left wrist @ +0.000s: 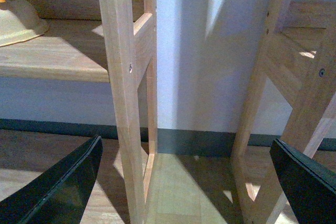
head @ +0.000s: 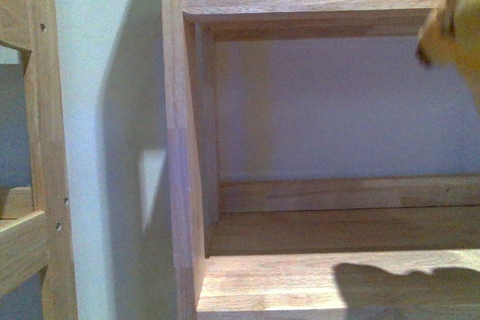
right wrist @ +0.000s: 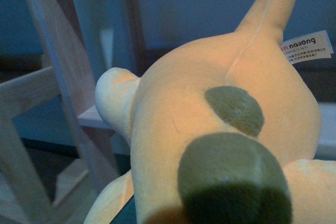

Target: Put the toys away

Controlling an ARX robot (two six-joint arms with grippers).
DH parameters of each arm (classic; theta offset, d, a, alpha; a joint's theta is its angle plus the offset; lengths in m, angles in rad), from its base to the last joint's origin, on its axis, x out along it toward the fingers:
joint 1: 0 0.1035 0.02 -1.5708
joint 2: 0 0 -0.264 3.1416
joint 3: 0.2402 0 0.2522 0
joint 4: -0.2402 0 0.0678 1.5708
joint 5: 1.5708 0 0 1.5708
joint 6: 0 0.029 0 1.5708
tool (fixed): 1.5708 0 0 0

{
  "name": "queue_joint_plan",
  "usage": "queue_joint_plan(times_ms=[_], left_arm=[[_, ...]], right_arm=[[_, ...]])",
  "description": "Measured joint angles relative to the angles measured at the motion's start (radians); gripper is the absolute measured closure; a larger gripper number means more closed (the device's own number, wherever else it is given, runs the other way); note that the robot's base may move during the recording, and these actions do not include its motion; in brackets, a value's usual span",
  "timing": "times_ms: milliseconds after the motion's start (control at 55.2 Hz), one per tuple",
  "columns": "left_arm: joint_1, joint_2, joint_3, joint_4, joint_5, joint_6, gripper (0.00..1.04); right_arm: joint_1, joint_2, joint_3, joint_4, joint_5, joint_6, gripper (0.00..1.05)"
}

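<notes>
The orange-yellow plush animal (right wrist: pixel 210 119) fills the right wrist view, with two dark round patches, a pale paw and a white label (right wrist: pixel 307 47). My right gripper is shut on it, and the plush hides all of it but a dark sliver of one of its fingers (right wrist: pixel 127 215). In the front view a blurred edge of the plush animal (head: pixel 454 31) shows at the upper right, in front of a wooden shelf compartment (head: pixel 337 222). My left gripper (left wrist: pixel 184 182) hangs open near the floor with nothing between its black fingers (left wrist: pixel 63 187), facing the shelf legs.
A wooden upright (left wrist: pixel 123 93) stands straight ahead of the left gripper, with a second frame (left wrist: pixel 294 87) beside it. A cream dish-like object (left wrist: pixel 16 22) rests on a low shelf board. Another wooden frame (head: pixel 41 148) stands at the front view's left, against a white wall.
</notes>
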Motion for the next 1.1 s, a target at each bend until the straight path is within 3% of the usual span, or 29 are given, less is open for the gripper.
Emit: queue_joint_plan(times_ms=[254, 507, 833, 1105], left_arm=[[0.000, 0.000, 0.000, 0.000, 0.000, 0.000, 0.06], [0.000, 0.000, 0.000, 0.000, 0.000, 0.000, 0.06], [0.000, 0.000, 0.000, 0.000, 0.000, 0.000, 0.06], [0.000, 0.000, 0.000, 0.000, 0.000, 0.000, 0.06]], right_arm=[[0.021, 0.147, 0.231, 0.062, 0.003, -0.049, 0.87], [-0.018, 0.337, 0.565, 0.074, 0.008, -0.020, 0.87], [0.114, 0.711, 0.977, 0.070, 0.150, -0.021, 0.87], [0.144, 0.997, 1.284, -0.047, 0.203, 0.017, 0.87]])
